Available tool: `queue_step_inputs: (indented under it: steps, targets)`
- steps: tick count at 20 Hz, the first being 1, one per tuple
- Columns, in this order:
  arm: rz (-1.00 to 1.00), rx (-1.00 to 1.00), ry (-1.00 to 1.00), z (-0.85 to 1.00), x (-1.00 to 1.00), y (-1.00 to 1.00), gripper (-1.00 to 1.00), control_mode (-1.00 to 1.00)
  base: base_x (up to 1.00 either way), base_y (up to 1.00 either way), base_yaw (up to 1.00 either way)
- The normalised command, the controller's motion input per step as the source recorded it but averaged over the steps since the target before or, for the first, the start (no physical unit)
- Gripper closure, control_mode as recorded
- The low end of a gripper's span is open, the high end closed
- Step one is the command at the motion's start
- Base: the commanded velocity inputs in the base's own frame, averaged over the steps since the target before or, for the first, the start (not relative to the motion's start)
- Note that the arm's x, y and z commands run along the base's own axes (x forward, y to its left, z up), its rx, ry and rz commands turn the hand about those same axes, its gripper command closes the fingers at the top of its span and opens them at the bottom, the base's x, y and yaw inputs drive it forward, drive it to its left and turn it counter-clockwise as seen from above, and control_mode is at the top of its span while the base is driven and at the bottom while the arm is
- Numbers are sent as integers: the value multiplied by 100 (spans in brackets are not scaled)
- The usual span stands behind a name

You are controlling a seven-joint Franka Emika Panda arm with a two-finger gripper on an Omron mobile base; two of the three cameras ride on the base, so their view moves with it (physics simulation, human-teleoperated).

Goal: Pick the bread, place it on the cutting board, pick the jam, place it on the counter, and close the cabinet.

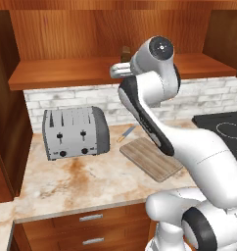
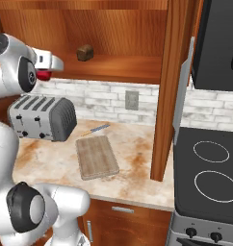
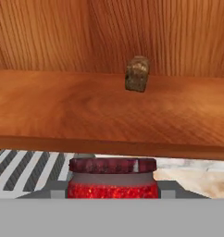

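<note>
The open cabinet hangs above the marbled counter, its shelf carrying the bread far back. The gripper is closed on the jam, held in front of the shelf edge, above the toaster. The cutting board lies bare below.

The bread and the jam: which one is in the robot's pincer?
The jam, the red jar, sits in the pincer above the toaster. The brown bread stands alone on the cabinet shelf.
</note>
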Motion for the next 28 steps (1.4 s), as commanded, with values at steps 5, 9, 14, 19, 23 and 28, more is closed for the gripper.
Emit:
queue_step_inputs:
  steps: [5,9,14,19,23,28]
  targets:
    - [0,0,-12,-15,-72,0,100,-100,0,0,0]
    - [0,0,-15,-14,-70,0,100,-100,0,0,0]
    - [0,0,-15,-27,-59,4,100,-100,0,0,0]
    - [0,0,-14,-25,-58,3,100,-100,0,0,0]
    - [0,0,-12,-23,-57,0,100,-100,0,0,0]
    - [0,0,-10,-21,-59,0,100,-100,0,0,0]
